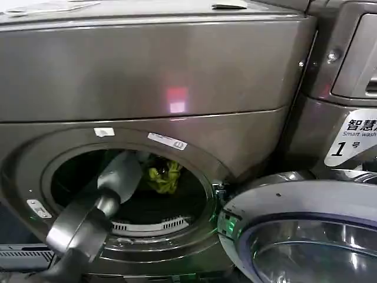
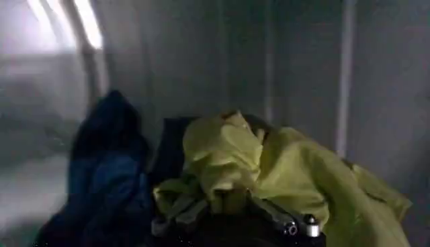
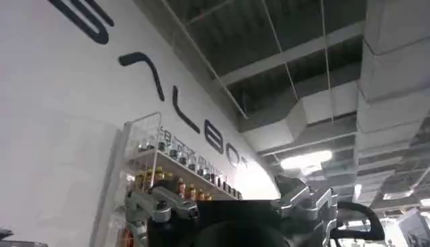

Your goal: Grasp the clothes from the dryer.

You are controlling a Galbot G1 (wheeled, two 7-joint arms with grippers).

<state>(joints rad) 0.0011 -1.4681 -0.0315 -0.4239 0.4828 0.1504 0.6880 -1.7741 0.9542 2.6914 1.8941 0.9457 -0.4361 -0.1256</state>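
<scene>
- The dryer [image 1: 147, 76]: a large bronze-grey front-loader, its round porthole open and its door swung out to the right.
- The clothes [image 2: 269, 168]: a crumpled yellow-green garment heaped beside dark navy ones, lying inside the drum toward its back.

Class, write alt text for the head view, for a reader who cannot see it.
The robot's left arm reaches through the open round porthole of a dark bronze-grey dryer, toward a bright yellow-green garment lying inside the drum. The dryer's door hangs open at lower right, and a second machine with a white "1" label stands beside it.
</scene>
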